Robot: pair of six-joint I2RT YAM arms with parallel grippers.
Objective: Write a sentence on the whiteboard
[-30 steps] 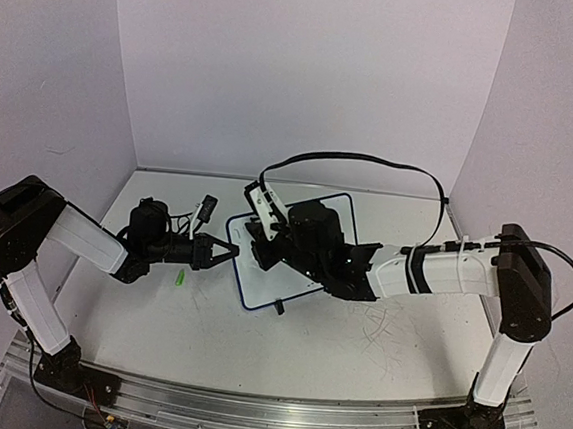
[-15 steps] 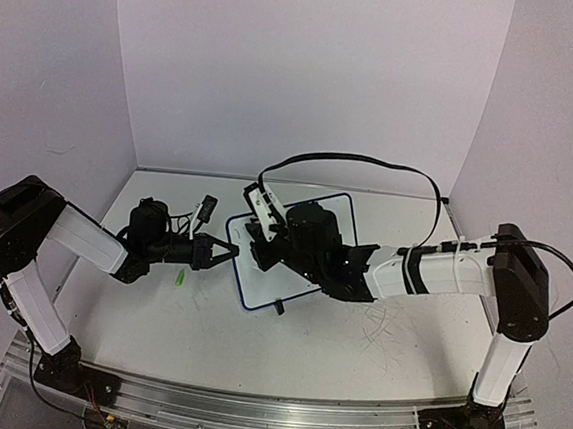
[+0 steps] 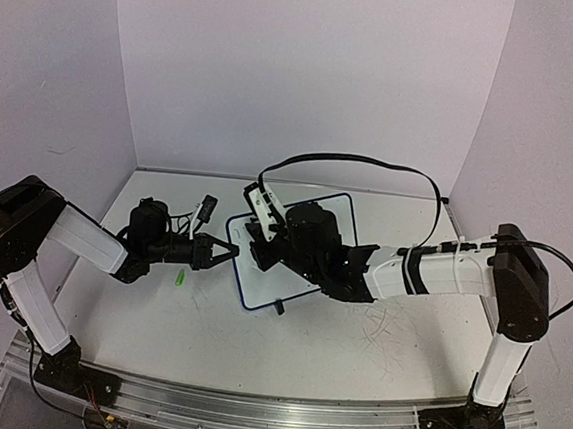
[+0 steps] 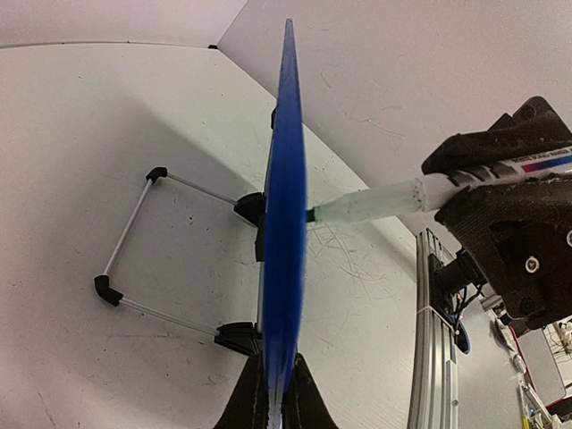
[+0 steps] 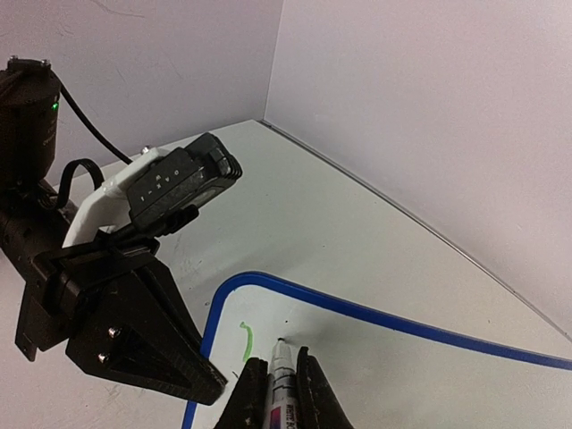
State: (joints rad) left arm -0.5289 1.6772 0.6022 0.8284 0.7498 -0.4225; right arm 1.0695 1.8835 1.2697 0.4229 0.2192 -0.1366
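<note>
Green start of the sentence [image 5: 248, 341], just 1 stroke nr the corner of the whiteboard [image 5: 402, 375] lying mid surface [image 3: 157, 314], could smear or wobble if left hand [image 4: 275, 402], pinched shut on its blue rim, slips, or right hand [image 5: 275, 380], clamped on the marker [image 5: 282, 357], presses too hard.

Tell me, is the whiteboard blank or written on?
Barely written on: one short green stroke sits on the whiteboard beside the marker; the rest in view is blank.

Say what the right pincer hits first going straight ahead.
The whiteboard. The right pincer grips a marker whose tip sits at the board face, beside a short green stroke; actual contact is hard to confirm.
</note>
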